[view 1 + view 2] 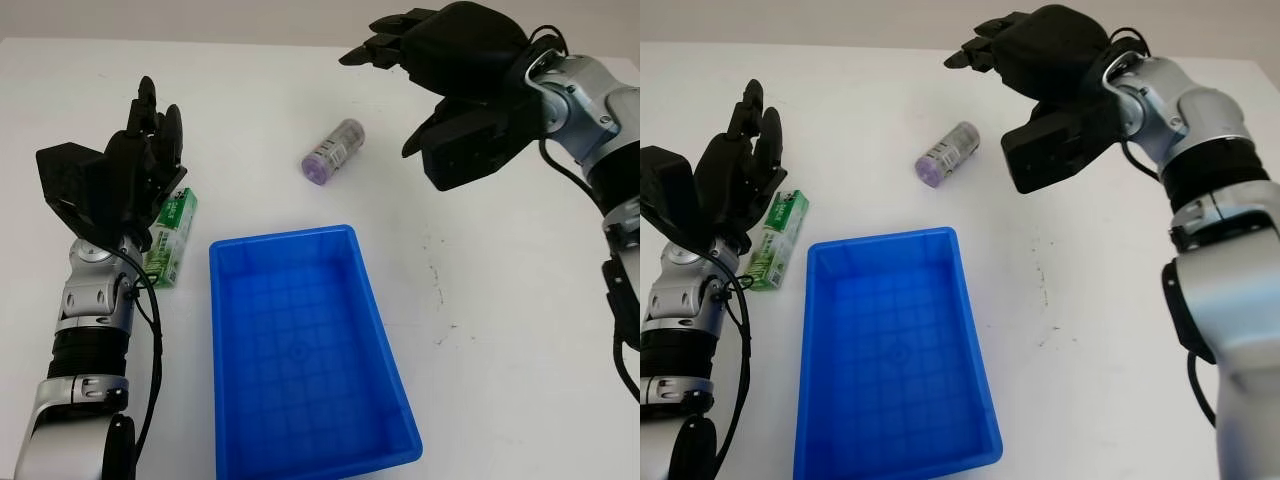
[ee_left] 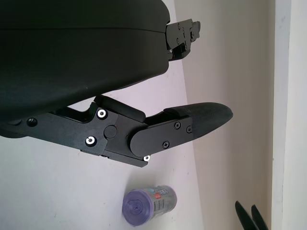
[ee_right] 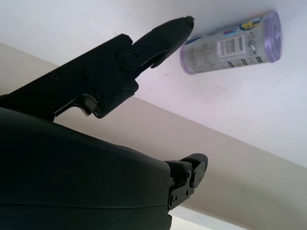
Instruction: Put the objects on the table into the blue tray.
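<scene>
Blue tray (image 1: 300, 440) in front; purple can (image 1: 334, 151) lies near open right robot hand (image 1: 440, 60).

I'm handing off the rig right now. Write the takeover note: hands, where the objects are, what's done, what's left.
Left hand: open, holds nothing, above the table's left side, over the green box.
Right hand: open, holds nothing, raised at the far right, beyond the purple can.
Green box: lying on the table just left of the blue tray, partly under the left hand.
Purple can: on its side on the table, beyond the tray's far edge.
Done: nothing in the tray yet.
Left: pick up both box and can and place them in the tray.
</scene>
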